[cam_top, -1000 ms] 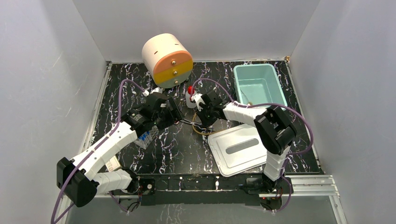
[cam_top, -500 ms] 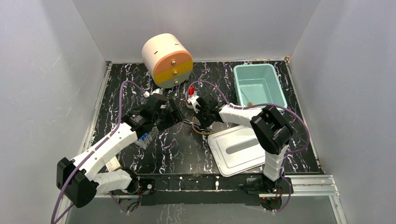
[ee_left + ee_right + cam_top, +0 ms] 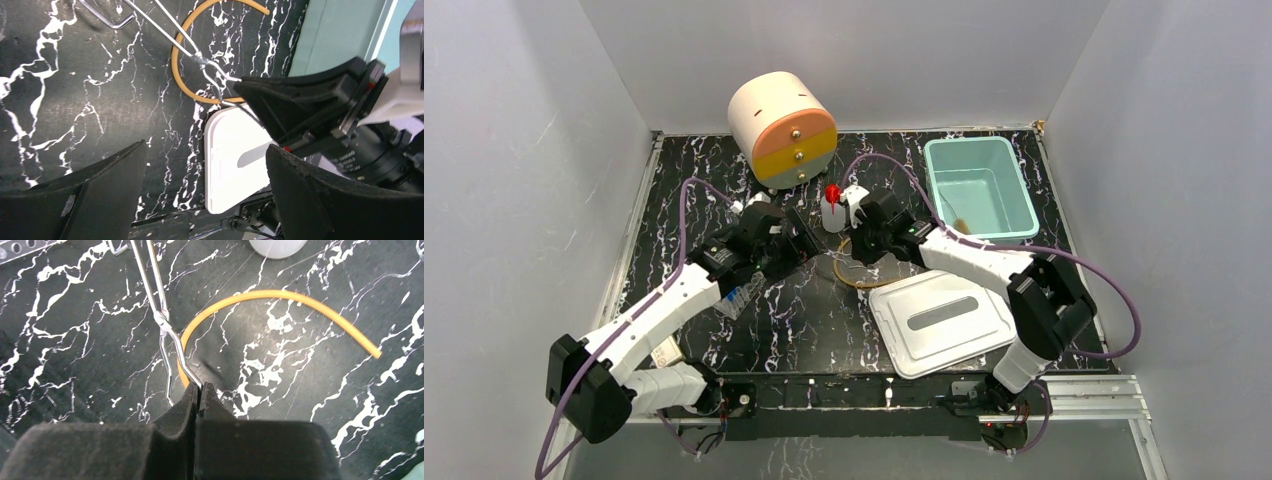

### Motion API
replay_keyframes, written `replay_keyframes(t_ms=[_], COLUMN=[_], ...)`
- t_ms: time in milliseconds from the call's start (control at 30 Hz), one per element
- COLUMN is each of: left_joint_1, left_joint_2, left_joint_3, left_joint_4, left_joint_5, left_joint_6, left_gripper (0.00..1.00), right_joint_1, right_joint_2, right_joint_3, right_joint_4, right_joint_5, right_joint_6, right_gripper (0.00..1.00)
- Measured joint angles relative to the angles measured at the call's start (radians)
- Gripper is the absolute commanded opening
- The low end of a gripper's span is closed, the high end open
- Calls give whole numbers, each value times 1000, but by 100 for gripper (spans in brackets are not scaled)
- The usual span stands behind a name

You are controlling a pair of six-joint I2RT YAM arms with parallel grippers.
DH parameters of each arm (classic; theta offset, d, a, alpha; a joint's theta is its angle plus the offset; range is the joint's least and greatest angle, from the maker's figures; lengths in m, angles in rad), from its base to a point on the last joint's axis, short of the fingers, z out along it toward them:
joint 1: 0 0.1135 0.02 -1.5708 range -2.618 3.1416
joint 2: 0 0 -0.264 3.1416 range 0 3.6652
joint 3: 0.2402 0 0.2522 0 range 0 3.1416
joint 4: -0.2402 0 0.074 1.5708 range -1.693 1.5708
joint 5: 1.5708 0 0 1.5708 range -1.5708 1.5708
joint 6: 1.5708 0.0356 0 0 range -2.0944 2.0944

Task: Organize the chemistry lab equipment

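My right gripper is shut on the end of the thin metal forceps, whose wire arms run away from the fingertips over the black marbled table. The tan tubing loop curves on the table under and beside the forceps. Just beyond it stands the white squeeze bottle with the red nozzle. My left gripper hangs open and empty, facing the right gripper across the forceps. Under the left forearm lies the clear tube rack with blue-capped tubes.
The cream, orange and yellow drawer unit stands at the back. An open teal bin sits at the back right. Its white lid lies flat in front of the right arm, near the tubing.
My right gripper has closed on the forceps' end, and the right arm's elbow has swung out to the right. The left gripper's jaws have opened wider.
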Motion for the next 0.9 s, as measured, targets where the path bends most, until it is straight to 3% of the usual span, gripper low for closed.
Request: replay_keyframes(t_ms=[400, 767, 900], left_joint_1=[0, -7, -16], left_joint_2=[214, 391, 406], left_joint_3=[-2, -2, -2], left_joint_4=[105, 146, 191], left_joint_5=[4, -3, -5], left_joint_6=[-121, -140, -140], left_gripper=[90, 90, 77], right_joint_1=[0, 43, 58], right_joint_2=[-74, -123, -123], right_joint_3=[-135, -145, -145], right_joint_4=[1, -27, -42], right_joint_5=[-22, 1, 8], right_joint_6=[241, 448, 500], right_gripper=[0, 0, 0])
